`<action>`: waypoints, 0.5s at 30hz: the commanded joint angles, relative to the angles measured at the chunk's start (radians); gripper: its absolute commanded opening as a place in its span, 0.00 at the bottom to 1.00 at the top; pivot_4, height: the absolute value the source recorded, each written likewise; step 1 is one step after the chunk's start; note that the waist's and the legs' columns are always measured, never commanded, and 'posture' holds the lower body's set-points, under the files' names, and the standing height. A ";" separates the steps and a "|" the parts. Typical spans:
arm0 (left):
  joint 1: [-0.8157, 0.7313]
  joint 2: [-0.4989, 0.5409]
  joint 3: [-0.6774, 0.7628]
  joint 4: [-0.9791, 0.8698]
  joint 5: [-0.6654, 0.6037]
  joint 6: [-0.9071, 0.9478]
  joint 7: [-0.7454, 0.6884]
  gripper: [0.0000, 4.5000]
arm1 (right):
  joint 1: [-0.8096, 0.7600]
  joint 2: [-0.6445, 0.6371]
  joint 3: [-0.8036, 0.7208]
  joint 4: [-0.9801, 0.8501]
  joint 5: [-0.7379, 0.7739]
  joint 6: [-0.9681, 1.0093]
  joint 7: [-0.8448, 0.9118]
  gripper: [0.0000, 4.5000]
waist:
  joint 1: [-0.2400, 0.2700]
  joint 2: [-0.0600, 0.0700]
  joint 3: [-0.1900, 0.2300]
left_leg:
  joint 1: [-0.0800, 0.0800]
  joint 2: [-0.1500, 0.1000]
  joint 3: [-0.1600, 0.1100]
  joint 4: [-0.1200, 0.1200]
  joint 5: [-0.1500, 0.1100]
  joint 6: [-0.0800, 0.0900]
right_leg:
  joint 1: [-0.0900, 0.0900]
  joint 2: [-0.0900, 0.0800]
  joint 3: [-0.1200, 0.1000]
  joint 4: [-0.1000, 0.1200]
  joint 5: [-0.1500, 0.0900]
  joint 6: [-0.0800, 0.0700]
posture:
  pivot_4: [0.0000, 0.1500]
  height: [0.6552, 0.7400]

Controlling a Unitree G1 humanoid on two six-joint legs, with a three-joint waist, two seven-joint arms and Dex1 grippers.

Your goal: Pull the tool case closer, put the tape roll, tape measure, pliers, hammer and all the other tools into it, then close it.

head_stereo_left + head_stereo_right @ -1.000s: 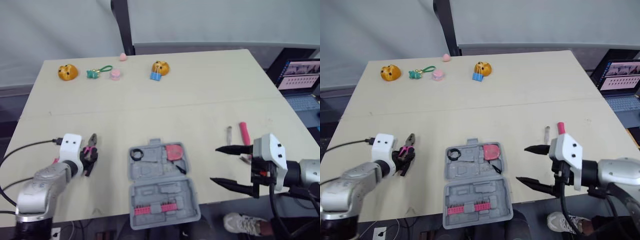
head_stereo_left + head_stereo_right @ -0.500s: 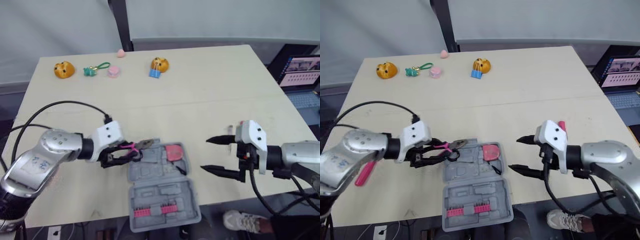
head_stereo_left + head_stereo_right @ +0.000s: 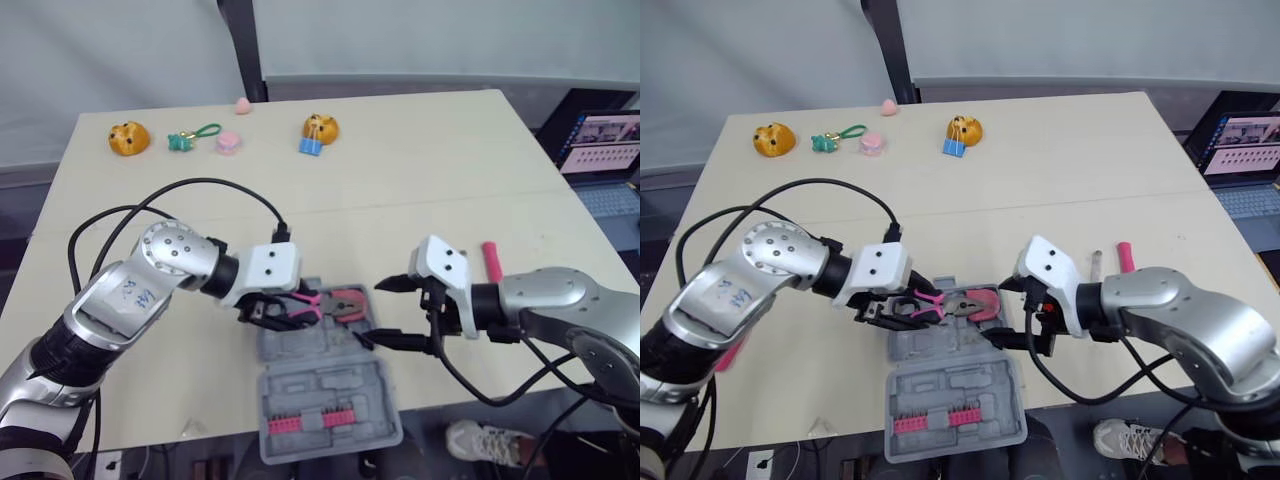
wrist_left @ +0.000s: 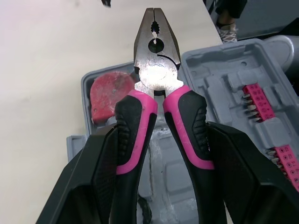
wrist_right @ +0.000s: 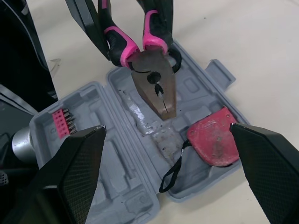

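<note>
I am carrying the pliers (image 4: 156, 77) in my left end effector (image 3: 285, 313) toward 3 o'clock, over the open tool case (image 3: 335, 405); my right end effector (image 3: 372, 313), fingers apart, is closing in toward 9 o'clock.

Pliers (image 4: 156, 93) handle ends hidden between left fingers (image 4: 88, 186); laptop (image 3: 600, 145) cut off.

Place: a robotics lab or test room, by the look of it.
Bench: a plain pale bench (image 3: 400, 190) before a bare grey wall (image 3: 420, 40), with a black post (image 3: 240, 50) behind.
Laptop: an open laptop (image 3: 600, 140), screen lit, off the robot's right.
Props: small toys (image 3: 126, 136) in a row at the far edge.
Tools: a grey tool case (image 3: 330, 385) lying open.
</note>
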 commanded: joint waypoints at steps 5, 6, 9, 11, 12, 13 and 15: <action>-0.040 -0.039 0.004 0.017 0.017 -0.033 -0.040 0.55 | -0.058 0.039 0.087 -0.037 -0.055 -0.036 0.011 1.00 | -0.001 0.000 0.000 | 0.000 0.000 0.000 0.002 0.000 0.000 | 0.000 0.000 0.000 0.002 0.000 0.000 | 1.00 0.71; -0.042 -0.046 0.005 0.021 0.018 -0.033 -0.042 0.55 | -0.063 0.044 0.102 -0.034 -0.069 -0.042 0.011 1.00 | 0.000 0.000 0.000 | 0.000 0.000 0.000 0.002 0.000 0.000 | 0.000 0.000 0.000 0.002 0.000 0.000 | 1.00 0.71; -0.048 -0.067 0.004 0.034 0.020 -0.024 -0.043 0.55 | -0.082 0.063 0.148 -0.021 -0.121 -0.077 0.011 1.00 | 0.000 0.000 0.000 | 0.000 0.000 0.000 0.003 0.000 0.000 | 0.000 0.000 0.001 0.002 0.000 0.000 | 1.00 0.71; -0.050 -0.073 0.002 0.039 0.023 -0.018 -0.046 0.55 | -0.090 0.071 0.168 -0.015 -0.147 -0.094 0.014 1.00 | -0.001 0.000 0.000 | 0.000 0.000 0.000 0.003 0.000 0.000 | 0.000 0.000 0.001 0.002 0.000 0.000 | 1.00 0.71; -0.051 -0.075 0.001 0.041 0.024 -0.017 -0.048 0.55 | -0.092 0.075 0.175 -0.012 -0.158 -0.101 0.016 1.00 | -0.001 0.000 0.000 | 0.000 0.000 0.000 0.003 0.000 0.000 | 0.000 0.000 0.001 0.003 0.000 0.000 | 1.00 0.71; -0.051 -0.076 -0.001 0.043 0.026 -0.014 -0.049 0.55 | -0.095 0.079 0.179 -0.010 -0.166 -0.105 0.018 1.00 | -0.001 0.000 0.000 | 0.000 0.000 0.000 0.003 0.000 0.000 | 0.000 0.000 0.000 0.003 0.000 0.000 | 1.00 0.71; -0.051 -0.078 -0.005 0.045 0.029 -0.013 -0.050 0.55 | -0.098 0.083 0.187 -0.006 -0.180 -0.114 0.024 1.00 | -0.001 0.000 0.000 | 0.000 0.000 0.000 0.003 0.000 0.000 | 0.000 0.000 0.001 0.003 0.000 0.000 | 1.00 0.71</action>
